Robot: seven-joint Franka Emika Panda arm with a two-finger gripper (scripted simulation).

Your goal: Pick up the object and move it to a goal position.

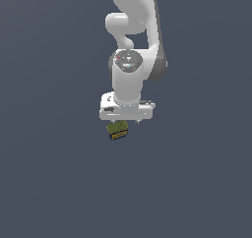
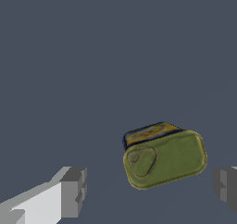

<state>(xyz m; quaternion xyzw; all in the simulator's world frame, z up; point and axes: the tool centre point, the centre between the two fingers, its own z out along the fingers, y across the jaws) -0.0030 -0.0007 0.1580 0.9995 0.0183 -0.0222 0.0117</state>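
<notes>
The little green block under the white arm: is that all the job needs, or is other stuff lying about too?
Part of the job:
- green block, lying between the open fingers
- end effector, open, not gripping yet

Lying about:
- nothing else visible, just the plain grey surface

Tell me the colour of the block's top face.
Olive green on the block, clearest in the wrist view.

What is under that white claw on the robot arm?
A small olive-green tin sits just below the claw, on plain grey ground. In the wrist view it lies between the open fingers, untouched. The tin's underside is hidden.
</notes>
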